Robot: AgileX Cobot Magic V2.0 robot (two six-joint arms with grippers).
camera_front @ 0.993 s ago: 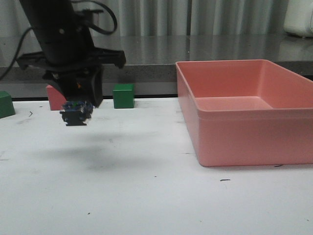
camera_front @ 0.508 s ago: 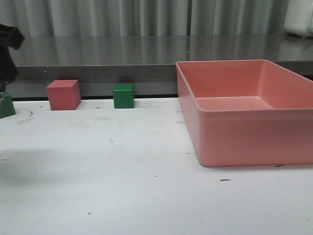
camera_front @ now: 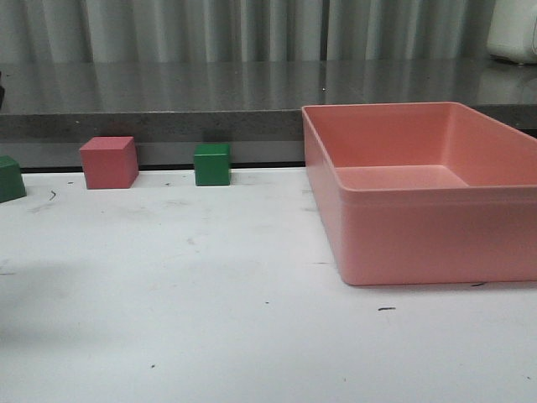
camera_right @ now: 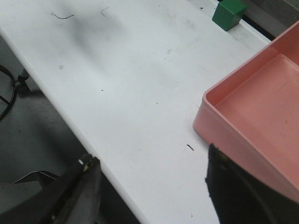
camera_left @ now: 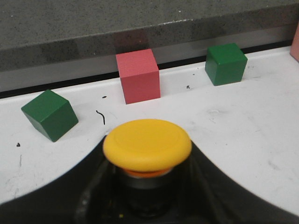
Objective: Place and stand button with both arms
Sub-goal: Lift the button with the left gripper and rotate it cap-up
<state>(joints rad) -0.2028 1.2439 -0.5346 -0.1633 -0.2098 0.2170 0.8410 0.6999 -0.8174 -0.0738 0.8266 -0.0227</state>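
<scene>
In the left wrist view my left gripper [camera_left: 147, 196] is shut on the button [camera_left: 147, 144]. Its flat round yellow cap faces the camera, and its dark body sits between the black fingers. The gripper hangs above the white table [camera_left: 243, 121], short of the cubes. In the right wrist view my right gripper [camera_right: 152, 175] is open and empty, its fingers [camera_right: 81, 186] spread wide over the table's near edge beside the pink bin [camera_right: 261, 116]. Only a small tip of my left arm, not the button, shows in the front view.
A pink cube [camera_front: 108, 162], a green cube [camera_front: 212, 164] and a second green cube [camera_front: 10, 178] at the left edge stand along the table's back edge. A large pink bin [camera_front: 419, 227] fills the right side. A dark ledge runs behind the table.
My left arm, holding the button over the left of the table a second ago, has moved almost out of the front view to the left. Nothing else has moved.
</scene>
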